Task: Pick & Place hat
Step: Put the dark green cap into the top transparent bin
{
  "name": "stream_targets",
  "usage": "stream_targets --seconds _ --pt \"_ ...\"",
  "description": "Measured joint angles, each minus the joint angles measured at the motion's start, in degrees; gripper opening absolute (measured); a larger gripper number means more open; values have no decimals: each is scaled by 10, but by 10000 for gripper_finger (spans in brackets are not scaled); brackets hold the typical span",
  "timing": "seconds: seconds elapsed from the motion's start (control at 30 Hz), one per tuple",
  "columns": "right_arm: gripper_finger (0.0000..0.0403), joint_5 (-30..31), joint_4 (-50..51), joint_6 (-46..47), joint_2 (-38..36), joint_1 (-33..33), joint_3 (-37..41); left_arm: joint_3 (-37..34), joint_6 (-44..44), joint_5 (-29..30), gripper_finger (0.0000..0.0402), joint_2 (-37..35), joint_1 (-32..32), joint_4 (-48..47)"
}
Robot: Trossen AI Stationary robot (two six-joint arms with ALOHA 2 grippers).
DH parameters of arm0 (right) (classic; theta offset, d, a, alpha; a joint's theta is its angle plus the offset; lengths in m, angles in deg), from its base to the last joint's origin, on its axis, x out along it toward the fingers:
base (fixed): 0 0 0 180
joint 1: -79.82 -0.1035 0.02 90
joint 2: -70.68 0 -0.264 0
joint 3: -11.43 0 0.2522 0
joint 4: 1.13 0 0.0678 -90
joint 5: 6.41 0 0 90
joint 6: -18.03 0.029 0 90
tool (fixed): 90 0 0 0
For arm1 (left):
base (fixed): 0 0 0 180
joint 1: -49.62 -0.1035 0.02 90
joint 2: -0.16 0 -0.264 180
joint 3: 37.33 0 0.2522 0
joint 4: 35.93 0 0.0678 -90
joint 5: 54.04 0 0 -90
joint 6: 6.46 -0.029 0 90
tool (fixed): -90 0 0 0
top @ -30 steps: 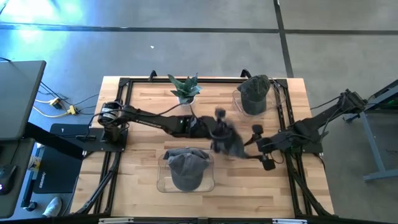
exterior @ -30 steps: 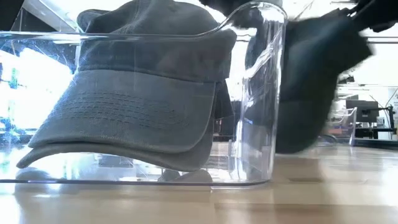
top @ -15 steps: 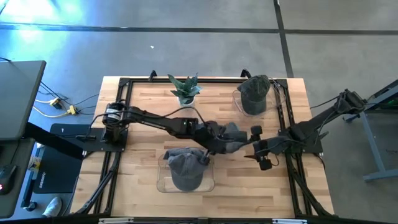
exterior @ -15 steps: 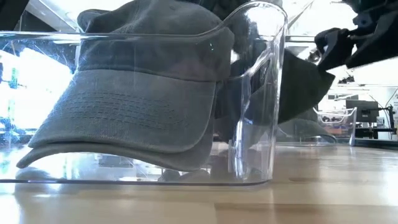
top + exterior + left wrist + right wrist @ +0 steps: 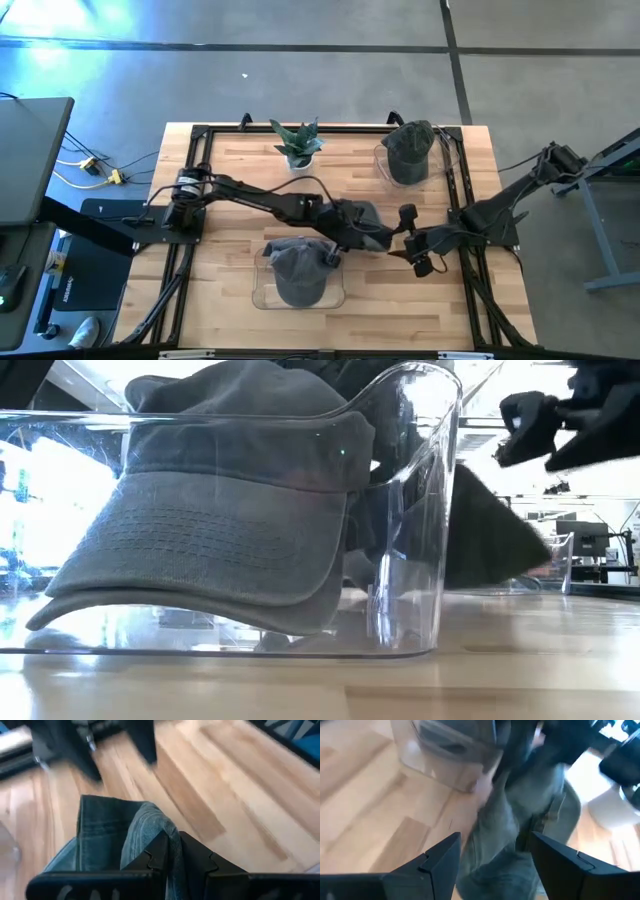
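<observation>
Carried hat lowered | left gripper pinching it | right gripper spread | three hats

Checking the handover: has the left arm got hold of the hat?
Yes. The left gripper has its fingers shut on a fold of the hat.

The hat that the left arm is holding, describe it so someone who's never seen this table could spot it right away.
Start at the clear bin at the near edge of the wooden table. Just beyond its right corner, mid-table, a gray-green hat hangs crumpled from the left end effector, with the open right end effector facing it. The other hats sit in clear bins; this one is pinched by an arm.
</observation>
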Motion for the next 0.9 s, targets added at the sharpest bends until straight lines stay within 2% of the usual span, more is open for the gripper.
stream_targets --seconds 0.17,0.3,0.43,0.6,0.73,0.9 --pt "233 -44 -55 1 39 19 36 0 -1 7 34 -1 0 -3" --pt "238 -27 -118 -10 83 20 61 0 -4 23 34 -1 0 0" --pt "238 -37 -180 -34 130 20 65 0 -4 63 34 -1 0 17" --pt "236 47 -199 -18 179 20 65 0 -4 88 34 -2 0 37" --pt "216 65 -185 6 197 20 65 6 -4 90 34 -10 0 36" --pt "164 7 -155 6 187 20 65 23 -4 78 34 -10 1 -4"
